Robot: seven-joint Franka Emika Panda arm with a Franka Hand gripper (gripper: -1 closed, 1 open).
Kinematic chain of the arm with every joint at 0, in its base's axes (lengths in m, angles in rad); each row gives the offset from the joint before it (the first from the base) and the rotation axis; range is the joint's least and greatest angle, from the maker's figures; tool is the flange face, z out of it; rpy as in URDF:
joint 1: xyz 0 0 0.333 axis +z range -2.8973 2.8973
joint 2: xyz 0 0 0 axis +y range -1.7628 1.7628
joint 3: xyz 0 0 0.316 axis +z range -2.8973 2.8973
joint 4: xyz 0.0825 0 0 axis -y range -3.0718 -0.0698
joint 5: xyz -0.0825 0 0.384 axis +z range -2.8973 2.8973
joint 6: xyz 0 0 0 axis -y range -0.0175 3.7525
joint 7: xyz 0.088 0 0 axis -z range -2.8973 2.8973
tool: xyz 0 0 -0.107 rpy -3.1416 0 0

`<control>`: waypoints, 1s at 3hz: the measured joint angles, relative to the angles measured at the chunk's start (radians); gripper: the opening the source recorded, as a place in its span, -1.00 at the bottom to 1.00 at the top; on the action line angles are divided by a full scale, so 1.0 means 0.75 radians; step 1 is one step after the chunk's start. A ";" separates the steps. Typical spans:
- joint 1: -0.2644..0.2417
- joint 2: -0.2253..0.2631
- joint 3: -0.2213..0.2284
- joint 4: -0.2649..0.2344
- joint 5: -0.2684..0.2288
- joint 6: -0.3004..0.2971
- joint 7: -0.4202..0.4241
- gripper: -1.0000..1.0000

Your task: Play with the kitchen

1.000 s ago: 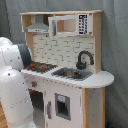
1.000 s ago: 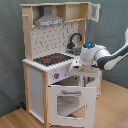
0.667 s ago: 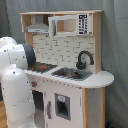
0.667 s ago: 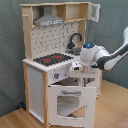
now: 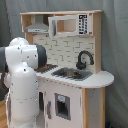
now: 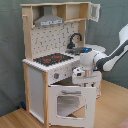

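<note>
Kitchen is seen standing on the wooden floor, its oven door swung down and open. Gripper is held at the kitchen's front edge, just above the door's top rim, below the sink. Whether the fingers are closed cannot be told.

This looks like a lab or test room, not a home. A toy kitchen stands alone on a bare wood floor against a plain grey curtain, and a white robot arm works beside it, with no household furnishings around.
</note>
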State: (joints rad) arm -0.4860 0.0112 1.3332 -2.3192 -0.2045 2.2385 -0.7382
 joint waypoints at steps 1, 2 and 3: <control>0.000 0.015 -0.032 -0.001 -0.001 -0.038 -0.124 1.00; 0.001 0.060 -0.025 -0.001 -0.005 -0.042 -0.147 1.00; 0.002 0.065 -0.024 -0.001 -0.005 -0.042 -0.147 -1.00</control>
State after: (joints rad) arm -0.4848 0.0598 1.3153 -2.3202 -0.2083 2.2066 -0.8486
